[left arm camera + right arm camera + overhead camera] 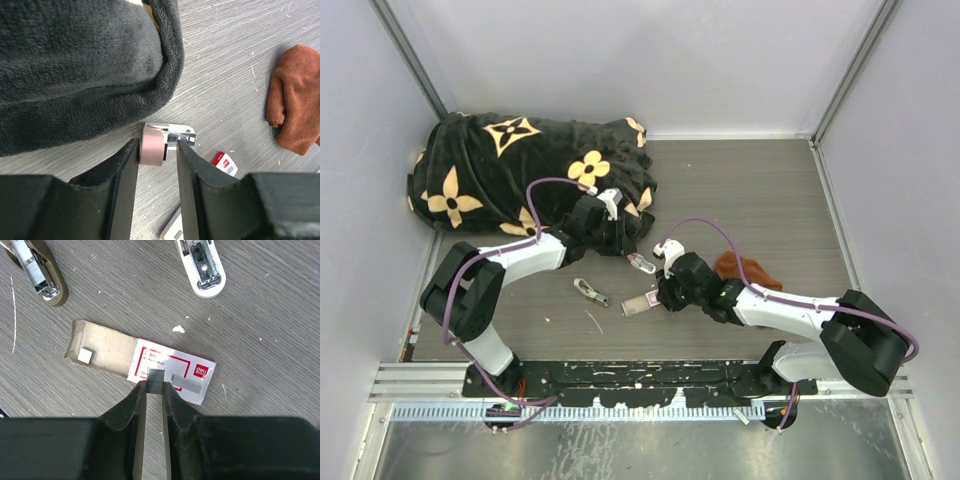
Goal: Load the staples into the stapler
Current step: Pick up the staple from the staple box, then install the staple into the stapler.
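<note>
Right wrist view: right jaws clamped on a short silvery block of staples (156, 375), held just above the box (172, 371). The box is flat and white with a red-framed label; "deli" is legible, the other print too small to read. Its brownish card tray (102, 347) is slid out with one small staple block (85, 355) inside. A grey strip (189, 382) lies on the label. The box sits mid-tabletop (770, 190), toward the near edge.

Left wrist view: left jaws apart, straddling the pale pink end of the stapler (152, 145), its metal inner part exposed, beside the blanket (75, 65) edge. An olive stapler (590, 291) lies left of the box.
</note>
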Controlling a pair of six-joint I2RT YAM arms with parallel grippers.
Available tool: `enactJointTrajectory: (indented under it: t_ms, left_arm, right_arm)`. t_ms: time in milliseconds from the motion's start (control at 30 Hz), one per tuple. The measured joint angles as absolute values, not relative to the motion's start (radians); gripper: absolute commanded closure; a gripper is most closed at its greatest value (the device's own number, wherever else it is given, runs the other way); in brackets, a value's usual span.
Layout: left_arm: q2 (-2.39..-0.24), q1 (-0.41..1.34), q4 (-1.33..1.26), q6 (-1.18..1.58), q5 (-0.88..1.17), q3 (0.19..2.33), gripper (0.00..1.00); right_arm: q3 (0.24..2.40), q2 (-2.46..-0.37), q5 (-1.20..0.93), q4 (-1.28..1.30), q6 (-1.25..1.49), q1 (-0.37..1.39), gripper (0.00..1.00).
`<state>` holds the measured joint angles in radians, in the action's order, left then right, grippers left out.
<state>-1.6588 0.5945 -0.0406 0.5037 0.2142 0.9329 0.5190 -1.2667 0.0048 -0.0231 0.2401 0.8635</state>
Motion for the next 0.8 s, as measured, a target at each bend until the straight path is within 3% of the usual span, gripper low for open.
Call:
enactJointTrajectory:
  t_ms: [133,467,800]
  left_arm:
    - [-1.663,0.601,-0.037,0.501,0.214,0.933,0.69]
    - [-1.678,0.603,-0.032,0.451,0.218,0.948,1.00]
    - [-1.664,0.603,0.129,0.226,0.292,1.032,1.00]
  right_arm:
    - [0.517,-1.267,0.005,-0.023,0.242,0.863,0.88]
    - [0.516,-1.241,0.004,-0.020,0.242,0.863,0.88]
    - [0.516,-1.151,-0.011,0.019,0.188,0.863,0.88]
